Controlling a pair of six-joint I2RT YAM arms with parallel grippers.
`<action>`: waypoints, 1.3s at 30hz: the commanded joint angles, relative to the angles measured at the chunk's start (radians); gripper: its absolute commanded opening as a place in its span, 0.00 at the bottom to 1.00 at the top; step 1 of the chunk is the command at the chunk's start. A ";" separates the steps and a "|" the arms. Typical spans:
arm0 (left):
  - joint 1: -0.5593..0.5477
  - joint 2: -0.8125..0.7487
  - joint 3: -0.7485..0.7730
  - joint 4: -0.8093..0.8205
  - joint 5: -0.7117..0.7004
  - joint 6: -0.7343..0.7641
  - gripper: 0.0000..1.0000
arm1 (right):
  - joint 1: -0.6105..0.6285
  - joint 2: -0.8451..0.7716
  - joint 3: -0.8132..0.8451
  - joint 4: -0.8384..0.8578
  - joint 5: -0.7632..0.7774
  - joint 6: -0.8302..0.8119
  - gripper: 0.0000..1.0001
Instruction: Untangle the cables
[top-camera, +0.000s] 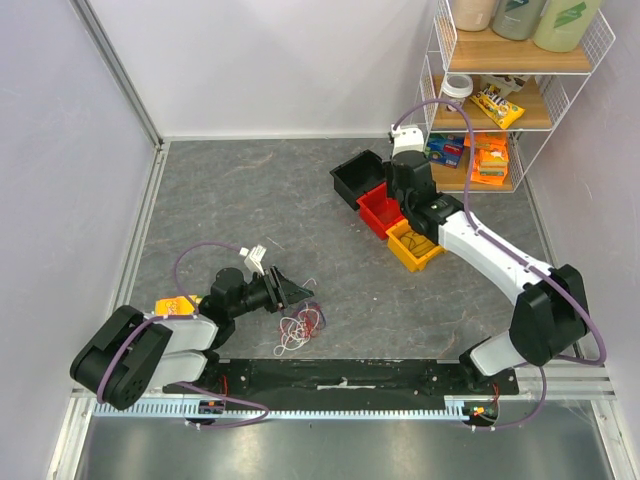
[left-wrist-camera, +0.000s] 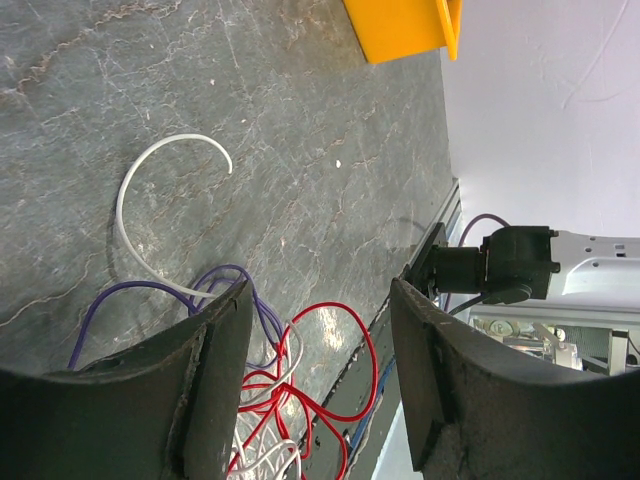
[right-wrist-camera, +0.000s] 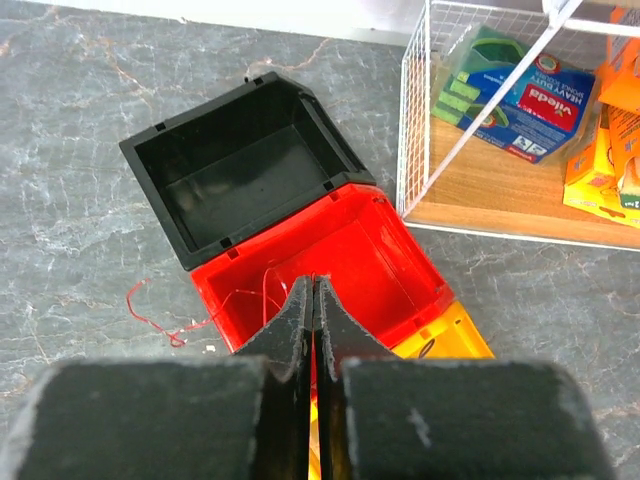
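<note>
The cables lie in a small tangle of white, red and purple loops on the grey table, near the front edge. My left gripper is low and just left of the tangle, open, with nothing between its fingers. In the left wrist view my left gripper frames a red loop. Purple loops pass behind the left finger, and a white strand curves off beyond. My right gripper is shut on a thin red wire, hovering over the red bin. The wire hangs from that gripper, over the bin.
A black bin, the red bin and a yellow bin stand in a row at the back right. A wire shelf with packets stands behind them. The metal rail runs along the front edge.
</note>
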 joint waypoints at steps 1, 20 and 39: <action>-0.002 0.006 -0.005 0.055 -0.004 0.027 0.64 | -0.001 -0.049 0.095 0.016 0.001 0.009 0.00; -0.004 0.009 -0.005 0.064 -0.010 0.023 0.64 | -0.029 -0.056 0.383 -0.067 0.076 -0.091 0.00; -0.005 0.014 -0.003 0.072 -0.007 0.024 0.64 | -0.041 0.088 0.090 -0.012 0.085 -0.030 0.00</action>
